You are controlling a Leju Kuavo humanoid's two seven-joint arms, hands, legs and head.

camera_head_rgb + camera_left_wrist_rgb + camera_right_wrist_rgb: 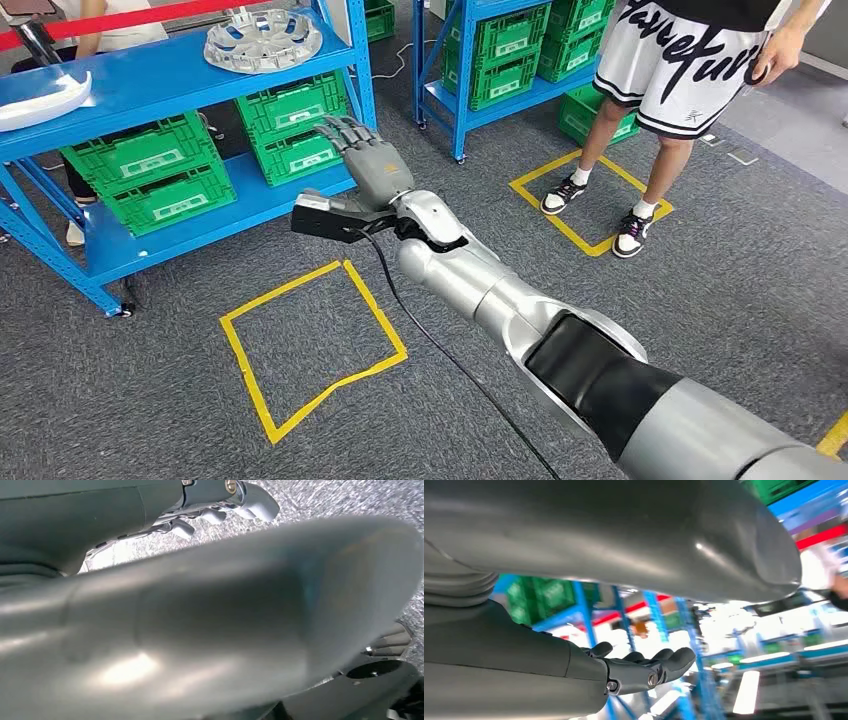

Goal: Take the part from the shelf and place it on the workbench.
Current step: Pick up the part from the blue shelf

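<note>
The right hand (362, 158) (fingers together, holding nothing) reaches toward the blue shelf (170, 75); the silver wheel cover (263, 40) sits beyond it.

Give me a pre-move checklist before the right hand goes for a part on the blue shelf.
1. Right hand empty, fingers together: ok.
2. Wheel cover lying on the top board of the blue shelf: ok.
3. White curved part on the same board, at its far left: ok.
4. Right hand is level with the green crates, below the top board, not yet at any part: not ok.
5. Person stands to the right, apart from the arm: ok.
6. Left hand holding anything: cannot tell.
</note>
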